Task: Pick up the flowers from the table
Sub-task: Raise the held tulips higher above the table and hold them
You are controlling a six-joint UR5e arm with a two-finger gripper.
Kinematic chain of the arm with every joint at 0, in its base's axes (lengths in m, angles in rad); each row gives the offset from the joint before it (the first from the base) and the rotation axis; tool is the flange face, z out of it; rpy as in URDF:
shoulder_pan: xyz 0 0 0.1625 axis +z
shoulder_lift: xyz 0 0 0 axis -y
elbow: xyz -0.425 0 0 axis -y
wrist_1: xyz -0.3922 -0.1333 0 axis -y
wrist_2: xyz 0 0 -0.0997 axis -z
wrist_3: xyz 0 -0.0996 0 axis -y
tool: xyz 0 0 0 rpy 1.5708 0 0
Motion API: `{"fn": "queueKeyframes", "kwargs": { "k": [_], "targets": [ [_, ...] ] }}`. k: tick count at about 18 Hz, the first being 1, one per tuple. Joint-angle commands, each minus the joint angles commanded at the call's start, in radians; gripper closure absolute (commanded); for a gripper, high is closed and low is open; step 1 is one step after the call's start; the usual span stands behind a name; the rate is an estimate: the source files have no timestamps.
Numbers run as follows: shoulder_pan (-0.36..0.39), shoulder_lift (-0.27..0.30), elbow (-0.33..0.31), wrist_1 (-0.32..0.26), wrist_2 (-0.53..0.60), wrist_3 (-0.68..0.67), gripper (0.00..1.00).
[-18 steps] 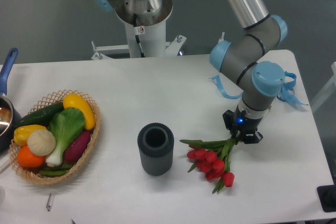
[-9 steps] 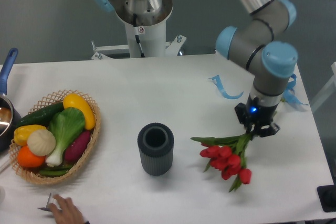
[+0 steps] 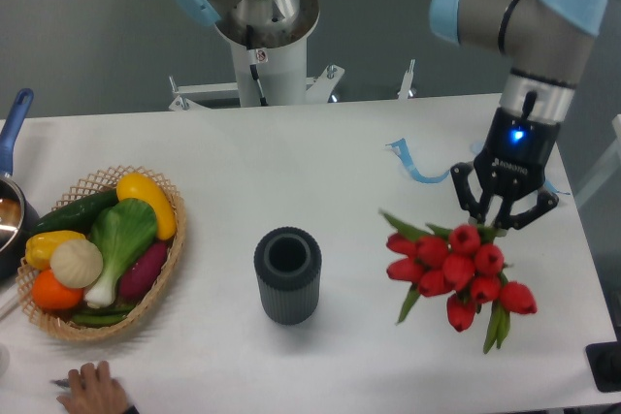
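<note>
On the white counter (image 3: pixel 291 172) you see a dark ribbed cylinder (image 3: pixel 287 275) standing upright near the centre, open end up. A wicker basket (image 3: pixel 160 283) of vegetables lies at the left edge, with a pan (image 3: pixel 12 191) just beyond it. A hand (image 3: pixel 92 390) rests at the bottom left corner, and a blue ribbon (image 3: pixel 412 164) lies right of centre. The flowers (image 3: pixel 456 269) hang at the right, well apart from the cylinder, directly below the tool (image 3: pixel 503 222). The tool is closed on the stems, blooms facing the camera. The bunch appears lifted clear of the counter, though the top view leaves this uncertain.
</note>
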Motion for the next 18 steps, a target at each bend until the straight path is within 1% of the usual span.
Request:
{"fn": "queueKeyframes", "kwargs": {
  "k": [2, 4, 9, 18],
  "targets": [
    [-0.003, 0.006, -0.005, 0.0, -0.123, -0.012, 0.79],
    [-0.011, 0.02, -0.008, 0.0, -0.212, -0.046, 0.79],
    [-0.023, 0.023, -0.017, 0.002, -0.228, -0.057, 0.78],
    [-0.029, 0.018, -0.003, 0.008, -0.228, -0.055, 0.78]
  ]
}}
